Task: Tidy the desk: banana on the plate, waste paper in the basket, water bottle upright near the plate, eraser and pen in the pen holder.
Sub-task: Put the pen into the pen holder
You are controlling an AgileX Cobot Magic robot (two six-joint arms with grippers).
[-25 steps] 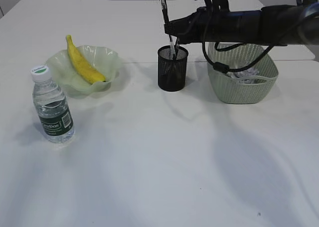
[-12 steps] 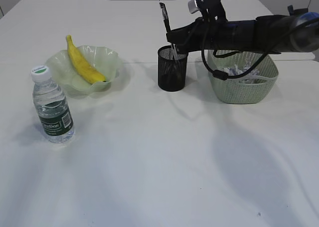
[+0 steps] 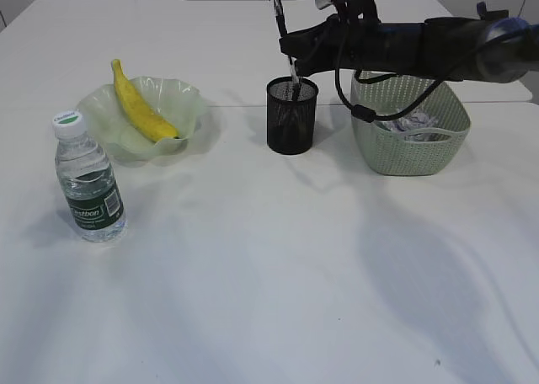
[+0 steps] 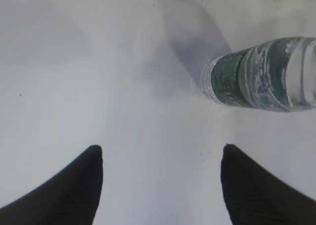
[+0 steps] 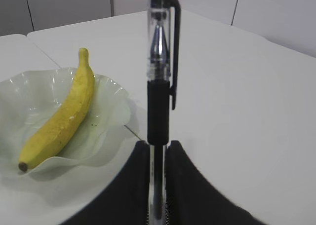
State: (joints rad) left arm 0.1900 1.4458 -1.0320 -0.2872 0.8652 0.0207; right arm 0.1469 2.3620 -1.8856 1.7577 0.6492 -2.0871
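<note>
My right gripper (image 3: 290, 49) is shut on a black-and-clear pen (image 3: 282, 30) and holds it upright over the black mesh pen holder (image 3: 291, 119), with the pen's lower end inside the rim. In the right wrist view the pen (image 5: 159, 87) stands between the shut jaws (image 5: 158, 148). The banana (image 3: 139, 106) lies on the pale green plate (image 3: 192, 93). The water bottle (image 3: 88, 182) stands upright, to the front left of the plate. Waste paper (image 3: 414, 125) lies in the green basket (image 3: 413, 152). My left gripper (image 4: 160, 153) is open and empty over bare table, with the bottle (image 4: 266, 74) beyond it. No eraser shows.
The right arm stretches from the right edge across the top of the basket. The white table has a seam behind the plate and holder. Bare tabletop fills the near half of the exterior view.
The right gripper and the pen dipped towards the holder, then rose a little again. Plate, bottle and basket have not moved.
</note>
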